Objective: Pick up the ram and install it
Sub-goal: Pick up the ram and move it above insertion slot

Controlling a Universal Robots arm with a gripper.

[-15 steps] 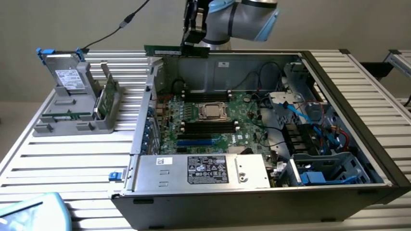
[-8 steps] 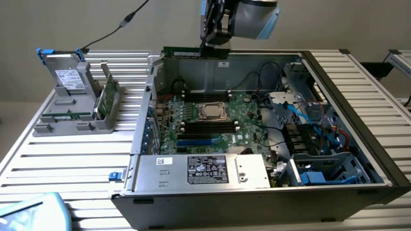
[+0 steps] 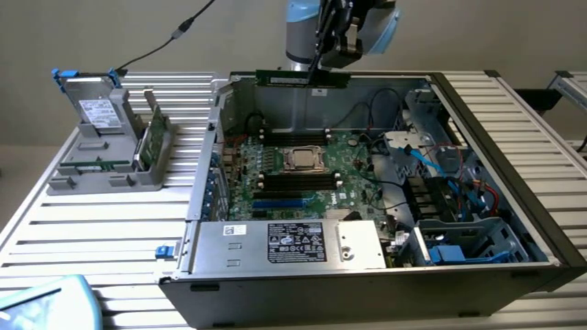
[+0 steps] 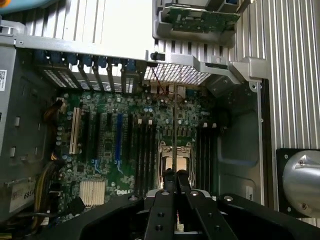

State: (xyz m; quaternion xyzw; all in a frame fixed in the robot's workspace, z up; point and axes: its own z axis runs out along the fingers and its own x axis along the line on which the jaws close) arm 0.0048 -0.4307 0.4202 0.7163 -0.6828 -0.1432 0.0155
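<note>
Exterior view: off the arm, raised, angled down across the slatted table [image 3: 92,227] into the open computer case [image 3: 367,302] from mid-distance. Wrist view: straight down past the gripper [image 4: 175,175] (much nearer) onto the motherboard [image 4: 105,145]. Shared by both: motherboard, processor socket [image 3: 301,159], case interior.

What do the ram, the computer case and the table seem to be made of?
The ram: green circuit board, likely fibreglass laminate, with a matte face. The computer case: bare grey sheet metal, judging by its folded edges and dull sheen. The table: ribbed silvery slats, probably extruded aluminium.
</note>
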